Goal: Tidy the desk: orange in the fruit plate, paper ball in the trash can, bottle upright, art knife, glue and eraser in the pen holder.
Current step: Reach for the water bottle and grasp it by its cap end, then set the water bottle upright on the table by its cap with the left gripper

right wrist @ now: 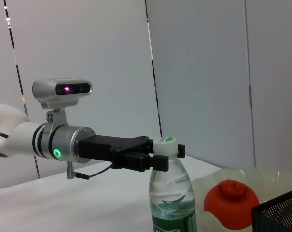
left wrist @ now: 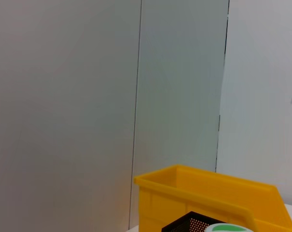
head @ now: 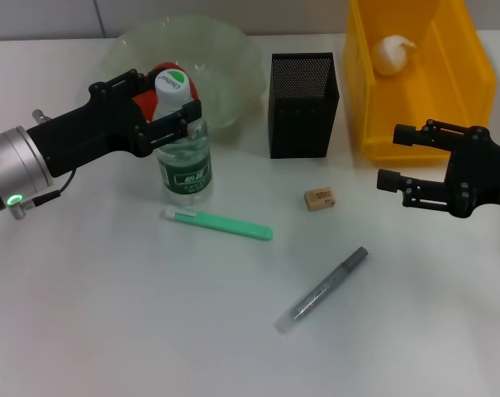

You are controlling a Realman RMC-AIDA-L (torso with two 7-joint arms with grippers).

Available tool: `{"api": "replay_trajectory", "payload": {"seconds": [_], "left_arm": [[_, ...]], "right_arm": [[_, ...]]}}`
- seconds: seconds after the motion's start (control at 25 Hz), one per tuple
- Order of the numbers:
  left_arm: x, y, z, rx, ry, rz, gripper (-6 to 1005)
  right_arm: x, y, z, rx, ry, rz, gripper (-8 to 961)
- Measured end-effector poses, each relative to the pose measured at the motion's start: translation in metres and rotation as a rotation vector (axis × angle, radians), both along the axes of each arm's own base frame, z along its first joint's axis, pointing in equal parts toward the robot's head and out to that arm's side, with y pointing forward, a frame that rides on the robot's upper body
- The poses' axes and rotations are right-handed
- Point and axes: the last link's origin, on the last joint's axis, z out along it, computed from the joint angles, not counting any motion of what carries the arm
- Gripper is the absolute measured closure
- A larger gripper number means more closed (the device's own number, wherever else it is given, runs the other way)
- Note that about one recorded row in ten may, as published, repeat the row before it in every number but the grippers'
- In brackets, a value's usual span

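- Now the left gripper (head: 169,117) has its fingers closed around the neck of the bottle (head: 184,169), which stands upright.
- The bottle looks light and slippery; the neck seems the best place to hold.
- The right gripper (head: 400,157) waits open near the trash can (head: 473,99), holding nothing.

White desk (head: 109,331); grey panelled wall (left wrist: 63,96) behind.

Bright, even light; soft shadows

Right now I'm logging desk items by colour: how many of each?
Green: 2, fruit plate and green-handled tool
Yellow: 1, trash can
Black: 1, pen holder
Red-orange: 1, orange
Clear: 1, bottle
Grey: 1, glue
Tan: 1, eraser
White: 1, paper ball
Total: 9
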Motion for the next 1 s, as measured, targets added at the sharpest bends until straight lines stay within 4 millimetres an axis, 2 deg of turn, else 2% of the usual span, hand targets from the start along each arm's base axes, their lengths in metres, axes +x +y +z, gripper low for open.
{"api": "replay_trajectory", "payload": {"seconds": [0.08, 0.24, 0.32, 0.64, 0.92, 1.0], "left_arm": [[0.000, 0.000, 0.000, 0.002, 0.000, -0.001, 139], [0.000, 0.000, 0.000, 0.003, 0.000, 0.000, 313], [0.000, 0.000, 0.000, 0.003, -0.003, 0.001, 513], [0.001, -0.001, 0.003, 0.004, -0.025, -0.001, 532], [-0.001, -0.006, 0.012, 0.027, -0.063, -0.011, 548], [-0.005, -0.009, 0.021, 0.049, -0.077, -0.011, 553]], "right_arm": [[0.000, 0.000, 0.000, 0.000, 0.000, -0.001, 201], [0.000, 0.000, 0.000, 0.004, -0.003, 0.003, 201], [0.001, 0.000, -0.001, 0.005, -0.004, 0.001, 201], [0.002, 0.002, -0.003, 0.002, -0.011, -0.009, 201], [0.004, 0.002, -0.004, -0.001, -0.024, -0.009, 201], [0.004, 0.003, -0.004, -0.002, -0.031, -0.012, 201]]}}
